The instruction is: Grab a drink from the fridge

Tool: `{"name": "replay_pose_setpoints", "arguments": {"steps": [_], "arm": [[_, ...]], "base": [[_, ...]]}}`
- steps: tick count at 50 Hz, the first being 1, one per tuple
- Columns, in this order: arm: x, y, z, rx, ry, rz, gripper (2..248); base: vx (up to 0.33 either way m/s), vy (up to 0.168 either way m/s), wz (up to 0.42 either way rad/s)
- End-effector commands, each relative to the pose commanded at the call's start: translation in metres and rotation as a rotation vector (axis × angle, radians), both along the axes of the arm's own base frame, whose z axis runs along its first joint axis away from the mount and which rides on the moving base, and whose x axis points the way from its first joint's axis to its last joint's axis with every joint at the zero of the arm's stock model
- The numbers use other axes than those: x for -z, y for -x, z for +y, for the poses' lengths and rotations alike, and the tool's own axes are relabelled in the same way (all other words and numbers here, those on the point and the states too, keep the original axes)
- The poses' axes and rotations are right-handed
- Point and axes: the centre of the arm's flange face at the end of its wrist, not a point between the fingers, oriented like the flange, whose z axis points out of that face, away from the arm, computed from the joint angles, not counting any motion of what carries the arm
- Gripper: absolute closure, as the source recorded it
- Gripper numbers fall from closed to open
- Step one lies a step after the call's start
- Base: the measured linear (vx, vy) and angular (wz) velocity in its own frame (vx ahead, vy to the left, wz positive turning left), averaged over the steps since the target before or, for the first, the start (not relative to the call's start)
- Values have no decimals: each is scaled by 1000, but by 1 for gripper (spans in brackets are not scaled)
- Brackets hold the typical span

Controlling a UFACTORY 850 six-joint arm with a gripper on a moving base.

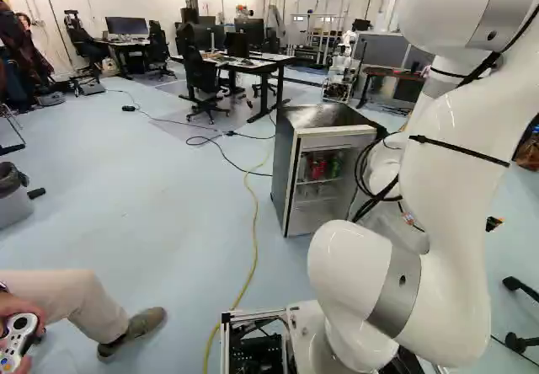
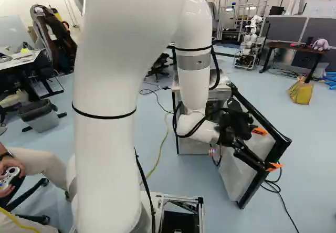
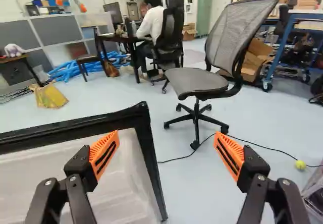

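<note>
Hand [image 3: 167, 132] empty, fingers spread, at the open door [image 3: 103, 181]. Drinks [image 1: 318, 168] inside fridge [image 1: 285, 172], left of the hand, which points away rightward. Next reach probably needs a swing back left, clear of the door's edge.

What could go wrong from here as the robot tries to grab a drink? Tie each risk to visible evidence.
The open black gripper with orange pads is beside the black-framed white fridge door; a sideways sweep might swing the door shut on the red and green drinks.
Loose black cables loop off the white arm and could snag on the door.
Driving forward might roll over the thin yellow cable on the floor.
</note>
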Motion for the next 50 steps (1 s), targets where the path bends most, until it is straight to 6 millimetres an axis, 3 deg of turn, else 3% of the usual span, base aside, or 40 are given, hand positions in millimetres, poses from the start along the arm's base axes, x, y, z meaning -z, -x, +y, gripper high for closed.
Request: {"name": "replay_pose_setpoints", "arguments": {"steps": [28,50], "arm": [[-6,12,58,-340,-11,43,3],[-8,-2,101,-650,-7,59,3]], "base": [[0,0,0],[0,0,0]]}}
